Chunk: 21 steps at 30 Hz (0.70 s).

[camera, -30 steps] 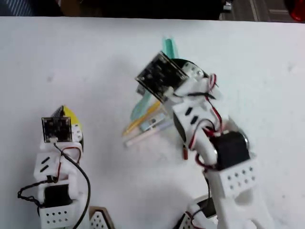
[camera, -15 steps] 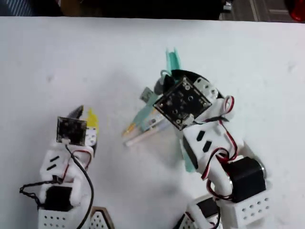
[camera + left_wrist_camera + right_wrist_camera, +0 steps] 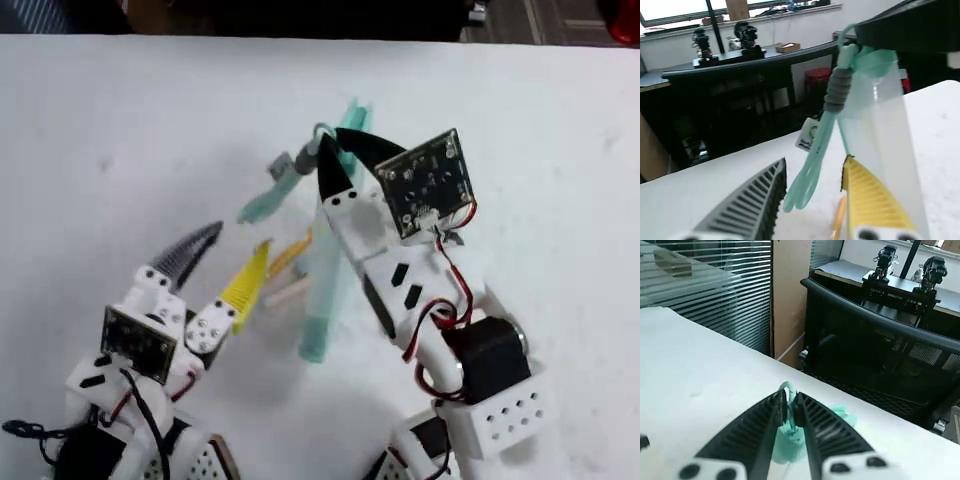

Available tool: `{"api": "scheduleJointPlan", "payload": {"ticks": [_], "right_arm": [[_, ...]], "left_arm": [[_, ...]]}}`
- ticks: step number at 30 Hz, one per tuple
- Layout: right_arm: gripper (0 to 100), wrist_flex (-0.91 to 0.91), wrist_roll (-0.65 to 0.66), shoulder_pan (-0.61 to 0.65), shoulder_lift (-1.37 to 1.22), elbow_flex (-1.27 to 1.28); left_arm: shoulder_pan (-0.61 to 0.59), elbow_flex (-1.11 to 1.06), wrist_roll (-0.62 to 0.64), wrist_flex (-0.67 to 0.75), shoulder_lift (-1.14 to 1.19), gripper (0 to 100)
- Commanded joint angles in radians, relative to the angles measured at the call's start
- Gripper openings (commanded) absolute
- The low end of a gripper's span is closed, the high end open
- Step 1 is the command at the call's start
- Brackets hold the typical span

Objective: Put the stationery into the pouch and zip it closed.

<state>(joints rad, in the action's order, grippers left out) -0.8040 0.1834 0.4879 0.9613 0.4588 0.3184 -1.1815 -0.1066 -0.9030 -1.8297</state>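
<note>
In the high view my right gripper (image 3: 335, 152) is shut on the top end of the translucent teal pouch (image 3: 325, 290), which slants down to the table. In the right wrist view that gripper (image 3: 788, 394) pinches a teal loop, with the pouch (image 3: 790, 447) bunched below. A teal strap (image 3: 262, 200) with a grey sleeve (image 3: 284, 166) hangs off the pouch's top. My left gripper (image 3: 242, 238), with one grey and one yellow finger, stands open just beside the pouch. From the left wrist, the left gripper (image 3: 815, 161) frames the strap (image 3: 810, 175) and pouch (image 3: 880, 115). A yellow pencil (image 3: 287, 255) and a pale stick (image 3: 287, 292) lie by the pouch.
The white table (image 3: 120, 130) stretches bare to the left and far side, with its far edge against a dark background. Both arm bases stand at the near edge. Behind the table, the wrist views show a dark chair (image 3: 880, 355) and window blinds (image 3: 700, 290).
The right arm pulled back and lifted the pouch's top end, so the pouch now slants across the stationery. The left gripper tilted up, moved towards the pouch and shows open fingers.
</note>
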Motion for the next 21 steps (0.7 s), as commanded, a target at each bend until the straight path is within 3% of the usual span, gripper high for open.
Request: {"api": "scheduleJointPlan", "payload": {"ticks": [1,5,12,18,21], "right_arm": [[1.7,-0.008,-0.015,0.005,0.022,0.009],[1.7,-0.013,-0.015,0.045,0.024,0.060],[1.7,-0.019,-0.015,0.245,0.022,0.064],[1.7,-0.028,-0.015,0.295,0.024,0.064],[1.7,-0.042,-0.015,0.297,0.035,0.063]], "left_arm": [[0.102,0.051,0.066,-0.012,0.005,21],[0.151,0.040,0.110,-0.012,0.007,22],[0.225,-0.011,0.121,-0.009,0.007,23],[0.206,-0.014,0.126,-0.003,0.007,23],[0.122,-0.014,0.126,-0.003,0.007,23]]}}
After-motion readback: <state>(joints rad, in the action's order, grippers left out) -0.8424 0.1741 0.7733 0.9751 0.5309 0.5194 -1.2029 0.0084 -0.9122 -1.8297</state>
